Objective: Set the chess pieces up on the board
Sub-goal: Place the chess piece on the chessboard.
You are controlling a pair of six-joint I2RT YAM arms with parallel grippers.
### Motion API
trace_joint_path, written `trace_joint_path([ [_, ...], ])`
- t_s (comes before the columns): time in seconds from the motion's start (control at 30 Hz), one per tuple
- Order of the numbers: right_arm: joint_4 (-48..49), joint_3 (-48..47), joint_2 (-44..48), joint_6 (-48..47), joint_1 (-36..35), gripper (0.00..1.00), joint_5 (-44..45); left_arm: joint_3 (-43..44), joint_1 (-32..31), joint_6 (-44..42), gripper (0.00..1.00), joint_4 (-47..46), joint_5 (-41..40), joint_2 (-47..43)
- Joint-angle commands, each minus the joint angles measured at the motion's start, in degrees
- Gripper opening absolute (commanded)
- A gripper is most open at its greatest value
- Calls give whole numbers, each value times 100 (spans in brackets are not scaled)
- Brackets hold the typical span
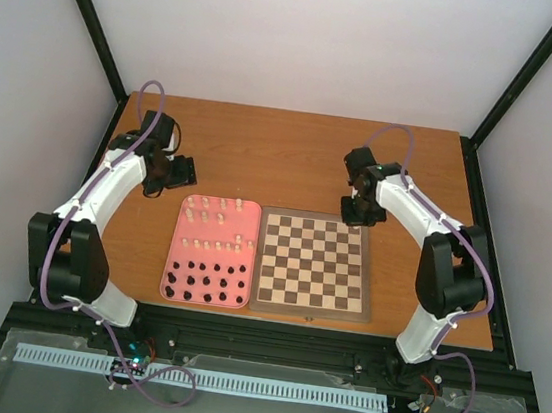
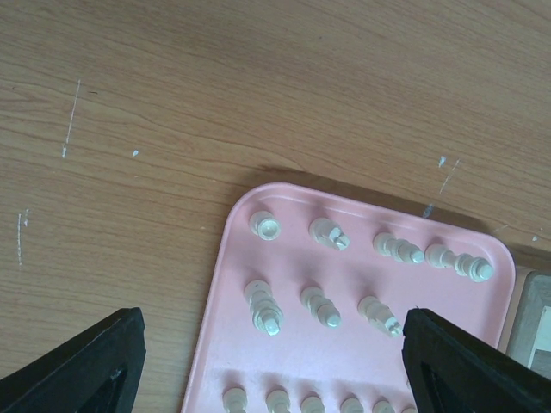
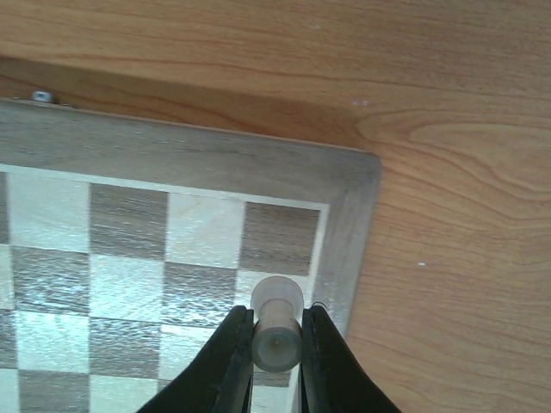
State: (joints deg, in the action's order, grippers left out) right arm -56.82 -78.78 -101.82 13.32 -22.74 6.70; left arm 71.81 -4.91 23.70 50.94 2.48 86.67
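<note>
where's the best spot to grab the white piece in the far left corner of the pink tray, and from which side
Probably by its head, straight down from above. The piece seems to stand upright in the tray, round top facing up, apart from the next piece and the rim, so there is room on either side.

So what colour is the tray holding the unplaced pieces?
The tray is plain pink, clearest in the left wrist view.
</note>
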Motion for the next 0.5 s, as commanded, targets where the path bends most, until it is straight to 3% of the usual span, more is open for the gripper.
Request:
trace_joint_path([
  [0.0,298,166,176,-160,171,3,-129,192,-18,-88,84,47,64,77],
  [0.47,367,216,-229,-369,270,3,-154,248,-14,-98,84,65,27,154],
])
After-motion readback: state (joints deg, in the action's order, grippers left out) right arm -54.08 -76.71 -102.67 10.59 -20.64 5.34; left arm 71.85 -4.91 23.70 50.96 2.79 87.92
